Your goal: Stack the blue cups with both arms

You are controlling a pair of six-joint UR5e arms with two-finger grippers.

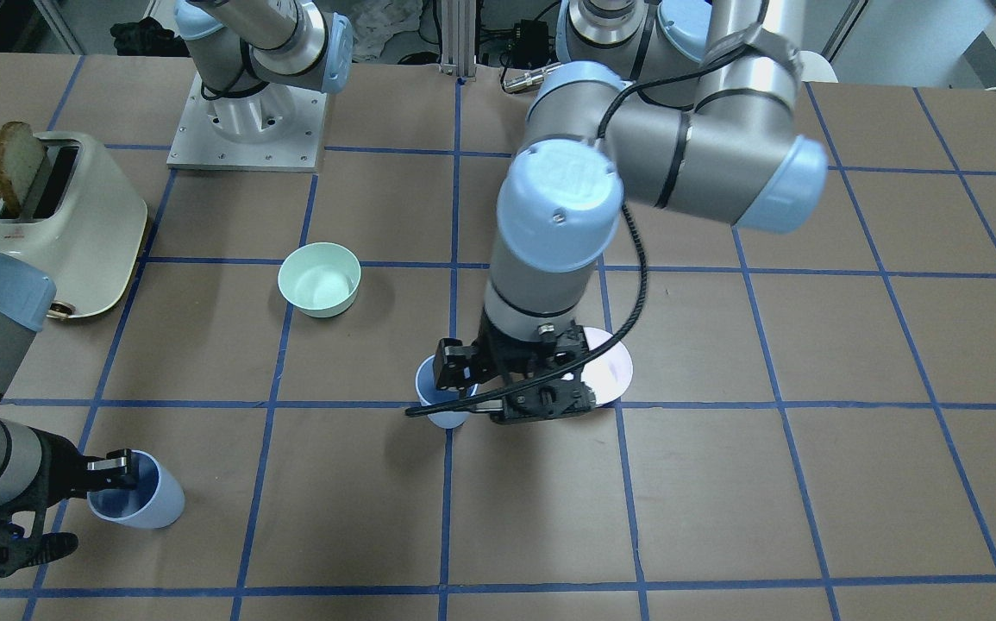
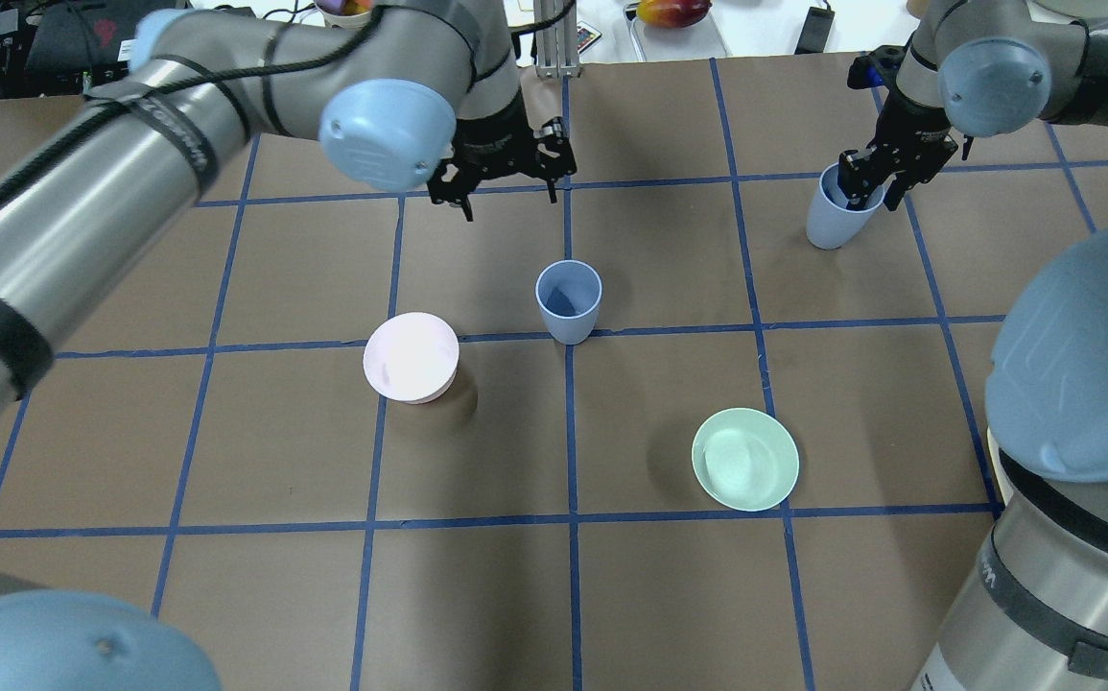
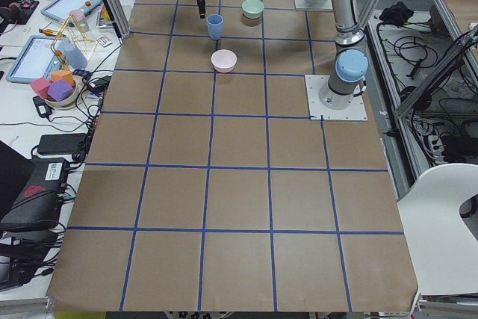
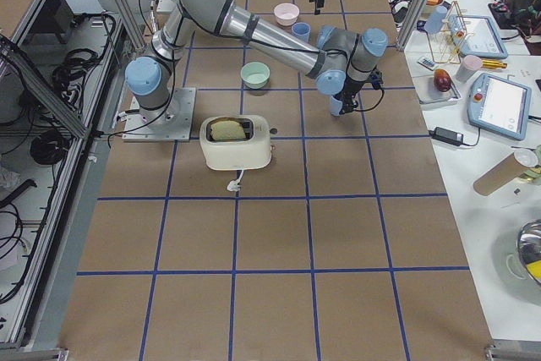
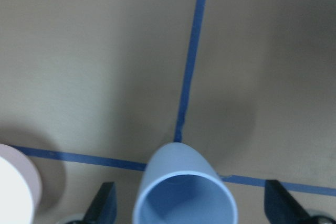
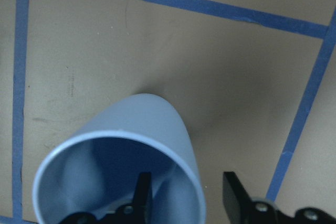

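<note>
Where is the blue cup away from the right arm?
Overhead view: the blue cup stands mid-table at a tape crossing, right of the pink bowl, beneath the left end effector.

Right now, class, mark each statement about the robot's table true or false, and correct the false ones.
1. The two cups are stacked. False: the middle blue cup and the far blue cup, at the right gripper, stand apart.
2. The left gripper is open. True.
3. A slice of toast sits in the toaster. True.
4. The mint-green bowl is upside down. False: its opening faces up.
5. One right gripper finger is inside the far blue cup. True.
</note>
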